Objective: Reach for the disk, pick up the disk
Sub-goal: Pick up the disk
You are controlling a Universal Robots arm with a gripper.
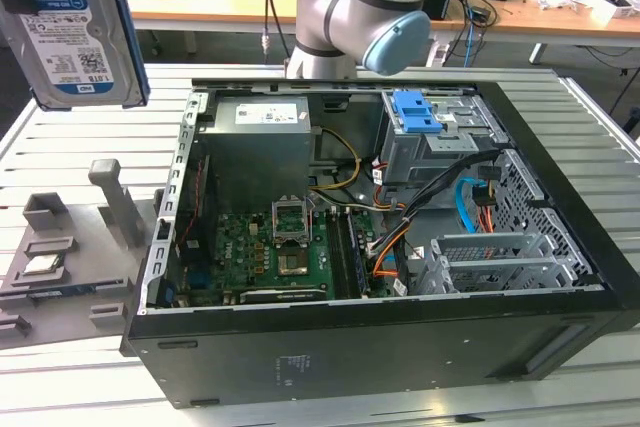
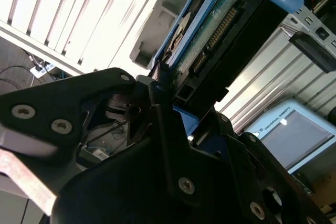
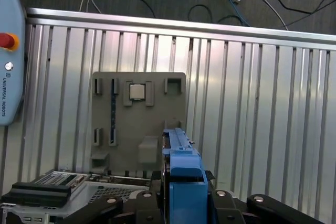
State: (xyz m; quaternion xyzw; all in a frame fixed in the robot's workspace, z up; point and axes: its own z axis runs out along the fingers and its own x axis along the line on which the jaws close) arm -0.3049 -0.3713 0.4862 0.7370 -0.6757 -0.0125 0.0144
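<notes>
Plainly the disk (image 1: 75, 32) was already lifted, hanging high at the exterior view's left, with the grey holder plate (image 1: 60, 282) lower down (a small chip (image 1: 40, 265) sat in it) and the open computer case (image 1: 400, 367) to the right. Doing this step well, I judged, called for a level carry and a firm squeeze. In the second wrist view the gripper (image 2: 164, 80) had its jaws drawn narrow against the disk's blue-framed sides, holding it.
</notes>
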